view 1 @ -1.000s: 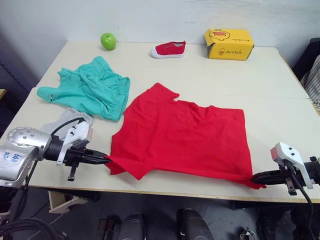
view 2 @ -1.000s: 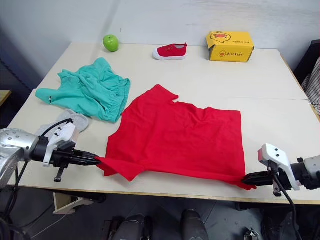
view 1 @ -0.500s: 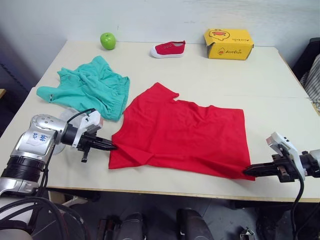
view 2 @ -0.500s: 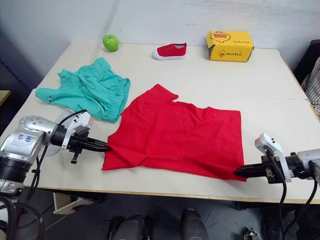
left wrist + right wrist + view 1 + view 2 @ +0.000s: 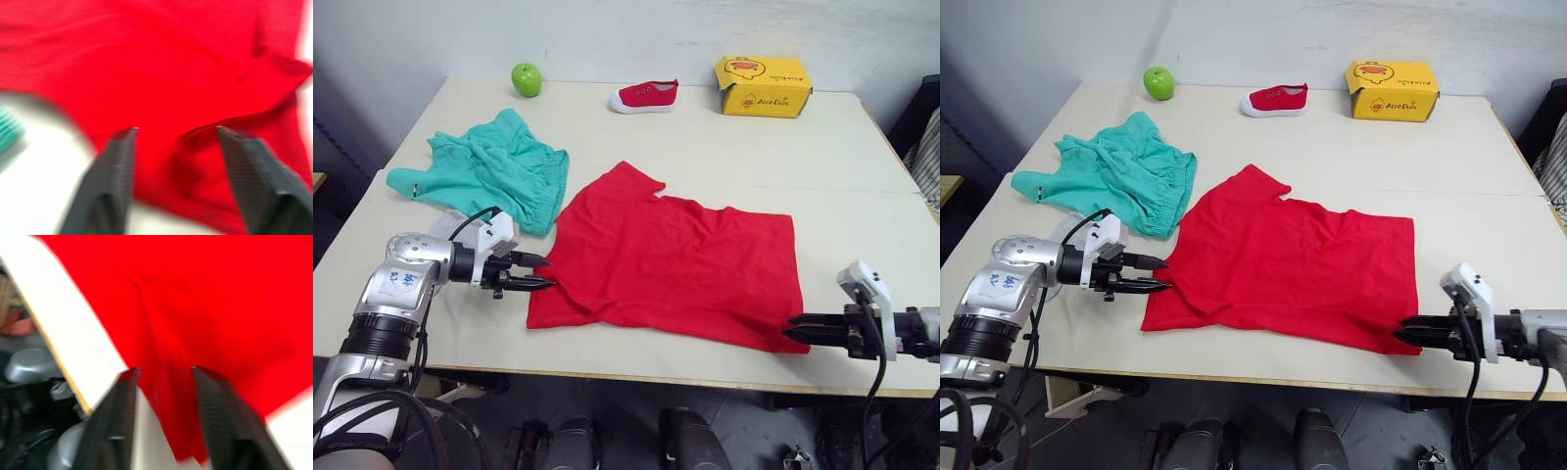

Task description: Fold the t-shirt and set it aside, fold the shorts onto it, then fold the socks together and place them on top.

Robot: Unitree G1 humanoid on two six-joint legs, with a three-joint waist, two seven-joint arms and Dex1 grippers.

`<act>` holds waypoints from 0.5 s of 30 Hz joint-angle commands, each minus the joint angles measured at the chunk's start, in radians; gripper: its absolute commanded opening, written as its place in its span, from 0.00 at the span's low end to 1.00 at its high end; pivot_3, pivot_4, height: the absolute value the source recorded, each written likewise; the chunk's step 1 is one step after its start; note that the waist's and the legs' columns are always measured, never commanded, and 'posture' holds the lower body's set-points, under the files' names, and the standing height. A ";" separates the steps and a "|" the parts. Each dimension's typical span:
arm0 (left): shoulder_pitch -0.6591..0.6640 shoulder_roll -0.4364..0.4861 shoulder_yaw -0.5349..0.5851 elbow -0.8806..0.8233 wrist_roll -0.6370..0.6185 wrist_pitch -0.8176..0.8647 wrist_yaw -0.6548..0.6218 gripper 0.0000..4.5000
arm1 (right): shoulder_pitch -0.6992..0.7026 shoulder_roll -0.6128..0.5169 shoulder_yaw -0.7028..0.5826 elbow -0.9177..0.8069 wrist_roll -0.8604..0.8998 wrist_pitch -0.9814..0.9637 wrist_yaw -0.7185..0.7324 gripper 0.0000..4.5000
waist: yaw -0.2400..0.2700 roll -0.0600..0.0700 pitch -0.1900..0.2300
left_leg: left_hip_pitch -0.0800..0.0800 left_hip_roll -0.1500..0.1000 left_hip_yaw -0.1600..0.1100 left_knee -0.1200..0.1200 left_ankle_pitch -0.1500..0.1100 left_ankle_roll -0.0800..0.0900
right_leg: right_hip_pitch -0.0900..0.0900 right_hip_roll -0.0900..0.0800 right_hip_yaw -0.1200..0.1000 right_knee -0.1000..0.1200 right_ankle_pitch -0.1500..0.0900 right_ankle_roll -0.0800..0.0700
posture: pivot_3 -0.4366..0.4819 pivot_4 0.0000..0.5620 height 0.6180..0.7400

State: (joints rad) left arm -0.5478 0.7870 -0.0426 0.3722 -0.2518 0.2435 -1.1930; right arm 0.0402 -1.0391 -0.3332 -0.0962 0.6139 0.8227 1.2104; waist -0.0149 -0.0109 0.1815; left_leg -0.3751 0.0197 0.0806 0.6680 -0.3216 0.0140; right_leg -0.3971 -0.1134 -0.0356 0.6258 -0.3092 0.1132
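Your bright red short-sleeved cloth t-shirt [image 5: 675, 259] lies spread flat mid-table, with the crumpled teal-green cloth shorts [image 5: 489, 171] at its far left and the light grey knit socks [image 5: 445, 227] near them. Your left gripper [image 5: 540, 272] sits fingers spread at the shirt's left edge. Your right gripper [image 5: 795, 330] stands slightly parted around the near right corner.

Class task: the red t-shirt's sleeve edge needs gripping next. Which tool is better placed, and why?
Left. The left tool is open at the t-shirt sleeve edge; the right tool sits at the near right hem corner.
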 commanded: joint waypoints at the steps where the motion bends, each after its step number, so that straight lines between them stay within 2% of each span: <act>1: 0.051 -0.018 0.109 -0.034 -0.031 -0.097 0.073 0.86 | 0.051 0.035 -0.141 -0.055 0.012 -0.069 -0.032 0.67 | 0.002 0.000 0.000 | 0.000 0.000 0.000 0.000 0.000 0.000 | 0.000 0.000 0.000 0.000 0.000 0.000 | 0.48 0.27 1.00; 2: 0.077 -0.020 0.143 -0.066 -0.065 -0.097 0.068 0.85 | 0.065 0.048 -0.180 -0.071 0.027 -0.073 -0.037 0.74 | 0.002 0.000 0.000 | 0.000 0.000 0.000 0.000 0.000 0.000 | 0.000 0.000 0.000 0.000 0.000 0.001 | 0.48 0.27 1.00; 4: 0.135 -0.010 0.200 -0.142 -0.133 -0.085 0.024 0.81 | 0.080 0.091 -0.239 -0.114 0.042 -0.122 -0.053 0.74 | 0.001 0.000 0.000 | 0.000 0.000 0.000 0.000 0.000 0.000 | 0.000 0.000 0.000 -0.001 0.001 0.001 | 0.48 0.27 1.00; 5: 0.162 0.001 0.213 -0.180 -0.149 -0.085 0.007 0.75 | 0.083 0.118 -0.260 -0.146 0.054 -0.148 -0.060 0.72 | 0.001 0.000 0.000 | 0.000 0.001 0.000 0.000 0.000 0.000 | 0.000 0.000 0.000 -0.001 0.001 0.001 | 0.48 0.27 1.00; 8: 0.227 0.023 0.223 -0.294 -0.181 -0.065 -0.030 0.53 | 0.108 0.170 -0.252 -0.234 0.015 -0.276 -0.059 0.53 | 0.003 0.000 0.000 | 0.001 0.001 0.000 -0.001 0.000 -0.001 | 0.001 0.000 0.000 -0.004 0.001 0.001 | 0.48 0.27 1.00; 11: 0.310 0.029 0.180 -0.420 -0.180 -0.087 -0.069 0.30 | 0.146 0.225 -0.136 -0.311 -0.096 -0.507 -0.028 0.29 | 0.009 0.000 0.000 | 0.003 0.001 0.000 -0.003 0.000 -0.001 | 0.003 0.000 0.000 -0.005 0.001 0.001 | 0.48 0.27 1.00; 15: 0.381 -0.009 0.116 -0.497 -0.155 -0.145 -0.073 0.01 | 0.132 0.310 -0.010 -0.343 -0.128 -0.602 -0.063 0.00 | 0.010 0.000 0.000 | 0.004 0.000 0.000 -0.003 0.000 -0.001 | 0.004 0.000 0.001 -0.005 0.001 0.001 | 0.48 0.27 1.00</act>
State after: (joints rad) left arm -0.1773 0.7862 0.0826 -0.0755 -0.4108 0.1263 -1.2681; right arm 0.1753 -0.7374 -0.3728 -0.4019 0.4957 0.2639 1.1587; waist -0.0046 -0.0111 0.1813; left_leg -0.3711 0.0199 0.0808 0.6654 -0.3213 0.0127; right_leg -0.3932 -0.1136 -0.0349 0.6207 -0.3087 0.1142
